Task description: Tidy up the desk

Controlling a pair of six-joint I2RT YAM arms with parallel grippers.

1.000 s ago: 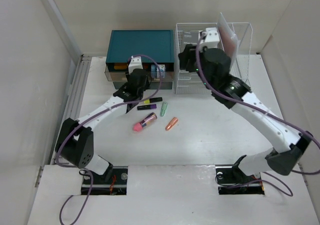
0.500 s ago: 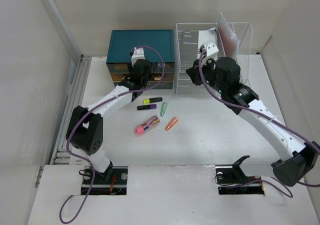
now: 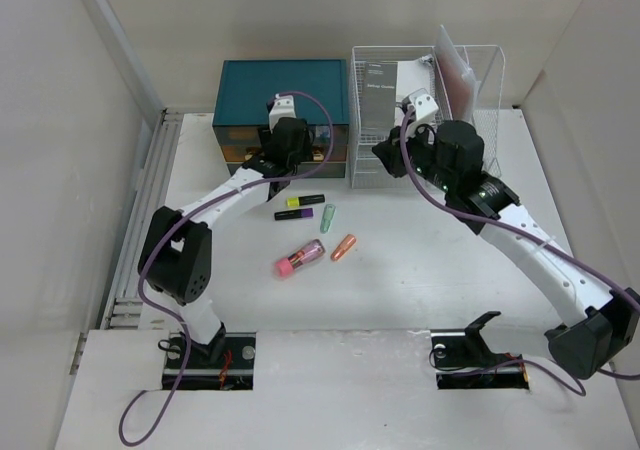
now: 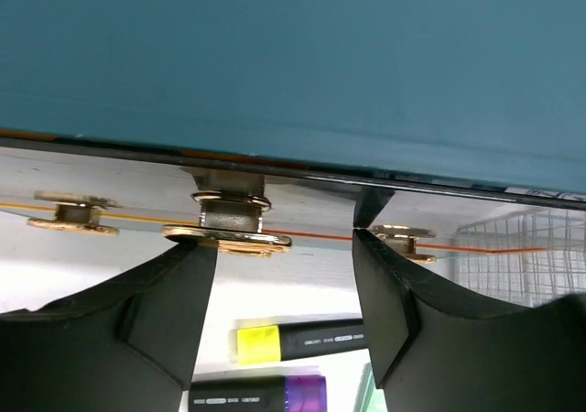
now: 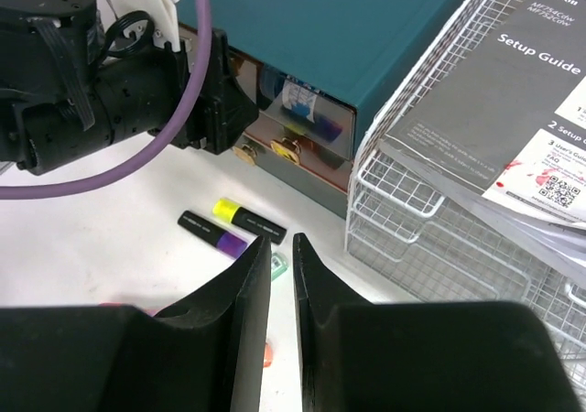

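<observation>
Teal drawer unit (image 3: 280,88), upper left of the overhead view: your left fingers (image 4: 165,311) spread open around its gold handle (image 4: 229,235), apparently to work the drawer for highlighters (image 3: 305,201) loose on the counter (image 3: 400,290); your right fingers (image 5: 243,339) hover nearly closed, empty.

Overhead view looks down; wrist views close, low — all share drawer unit (image 3: 282,88).

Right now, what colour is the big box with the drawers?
The drawer box is dark teal, clearest in the top external view.
</observation>
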